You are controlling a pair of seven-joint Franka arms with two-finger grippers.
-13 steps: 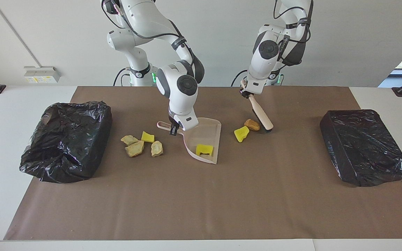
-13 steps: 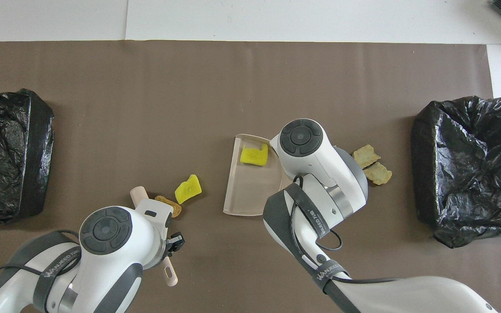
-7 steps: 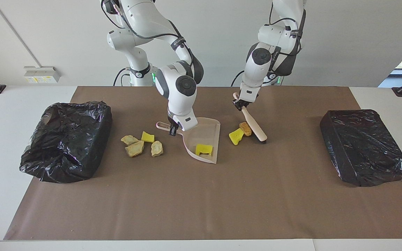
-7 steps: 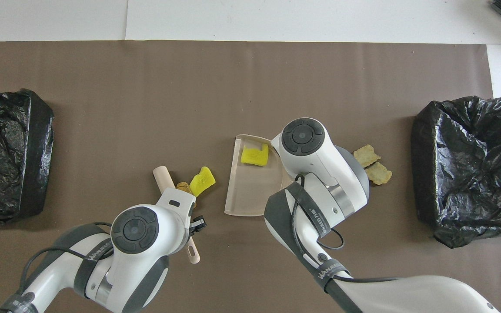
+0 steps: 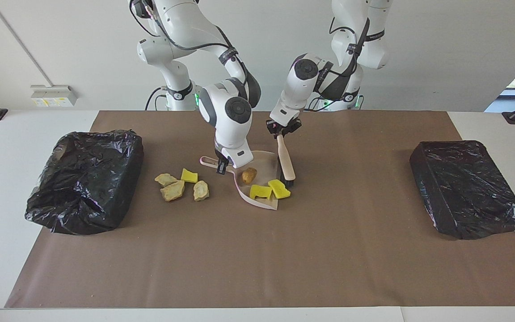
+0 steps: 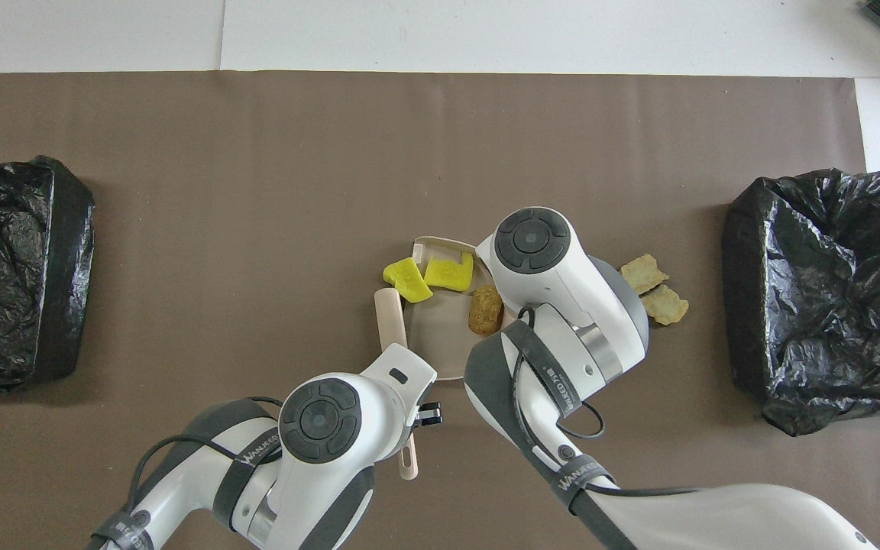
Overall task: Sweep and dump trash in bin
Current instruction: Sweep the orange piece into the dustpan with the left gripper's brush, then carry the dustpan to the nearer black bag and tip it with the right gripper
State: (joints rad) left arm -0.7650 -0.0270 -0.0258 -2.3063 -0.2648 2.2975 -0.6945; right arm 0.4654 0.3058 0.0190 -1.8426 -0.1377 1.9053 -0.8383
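Left gripper (image 5: 281,131) pinches the brush (image 5: 286,160) — right gripper (image 5: 222,164) pinches the dustpan (image 5: 264,170) handle.

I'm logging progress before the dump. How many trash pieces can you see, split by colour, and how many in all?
Bright yellow spongy pieces: 3, two at the dustpan mouth and one on the mat.
Tan or olive chunks: 3, on the mat.
Orange-brown chunk: 1, in the dustpan.
Total: 7
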